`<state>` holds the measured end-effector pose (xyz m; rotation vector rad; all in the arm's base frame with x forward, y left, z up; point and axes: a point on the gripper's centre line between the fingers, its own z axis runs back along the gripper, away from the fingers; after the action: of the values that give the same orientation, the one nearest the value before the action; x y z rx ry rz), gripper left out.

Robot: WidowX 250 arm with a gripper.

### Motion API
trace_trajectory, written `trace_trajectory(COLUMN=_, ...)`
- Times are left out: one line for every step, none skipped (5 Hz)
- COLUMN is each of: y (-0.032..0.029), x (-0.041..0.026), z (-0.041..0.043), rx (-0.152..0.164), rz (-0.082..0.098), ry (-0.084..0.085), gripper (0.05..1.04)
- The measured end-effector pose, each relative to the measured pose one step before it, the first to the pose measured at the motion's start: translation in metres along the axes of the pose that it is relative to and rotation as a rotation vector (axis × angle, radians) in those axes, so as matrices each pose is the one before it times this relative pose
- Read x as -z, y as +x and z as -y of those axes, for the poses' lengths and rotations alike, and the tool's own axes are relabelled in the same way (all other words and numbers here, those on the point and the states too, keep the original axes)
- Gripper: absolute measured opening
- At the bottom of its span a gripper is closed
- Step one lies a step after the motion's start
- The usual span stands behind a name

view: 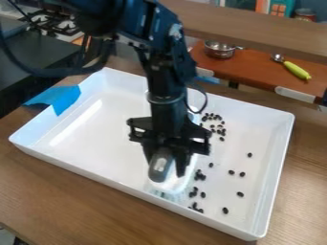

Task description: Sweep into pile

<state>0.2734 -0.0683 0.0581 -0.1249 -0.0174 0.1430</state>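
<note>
The pincer (167,163) is closed on the brush (160,166) by its grey handle, head low in the tray (278,162), presumably to gather the beans (225,210) strewn beside and beyond the pincer.

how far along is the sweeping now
Partly done, it seems: the visible small black beans lie in the picture's right part of the white rectangular tray, some bunched. In hand: the black two-finger tool grips a grey-handled brush. Left: gathering the separate groups and scattered strays into one pile.
</note>
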Motion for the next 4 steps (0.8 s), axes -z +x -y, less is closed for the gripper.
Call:
trace_trajectory(y=-0.00306, x=0.00280, z=0.02560, rx=0.0013, rz=-0.0102, ry=-0.0289, gripper=0.488)
trace_trajectory(y=-0.00038, x=0.00285, z=0.02240, rx=-0.0064, rz=-0.0177, ry=-0.0241, gripper=0.488)
trace_trajectory(y=0.00241, x=0.00214, z=0.02065, rx=-0.0030, rz=-0.0102, ry=-0.0246, gripper=0.488)
trace_trajectory(y=0.00322, x=0.00057, z=0.00949, rx=-0.0064, rz=-0.0070, ry=-0.0070, gripper=0.488)
